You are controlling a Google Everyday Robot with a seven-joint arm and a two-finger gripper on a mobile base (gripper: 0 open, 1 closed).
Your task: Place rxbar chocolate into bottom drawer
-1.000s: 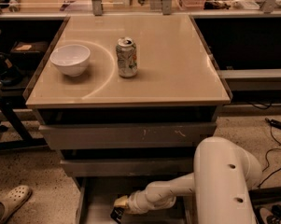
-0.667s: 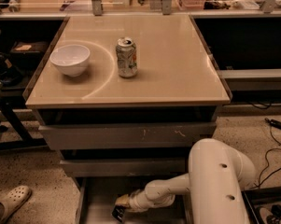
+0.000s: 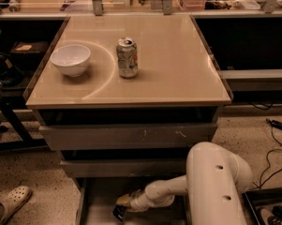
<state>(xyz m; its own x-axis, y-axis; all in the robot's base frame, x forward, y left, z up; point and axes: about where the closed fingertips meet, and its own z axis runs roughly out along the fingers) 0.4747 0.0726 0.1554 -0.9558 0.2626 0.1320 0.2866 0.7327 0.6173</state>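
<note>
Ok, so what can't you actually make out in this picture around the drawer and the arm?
All in the camera view:
- pincer, low in the bottom drawer: fingertips partly hidden by the bar.
- rxbar chocolate: only a dark corner shows; lettering too small.
- bottom drawer: front cut off by the picture's lower edge, right side behind the arm.
- can: label blurred.

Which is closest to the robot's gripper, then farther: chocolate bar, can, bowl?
The gripper is low over the bottom drawer.
1. rxbar chocolate, at its tip.
2. soda can, on the table above.
3. bowl, table's left side.
</note>
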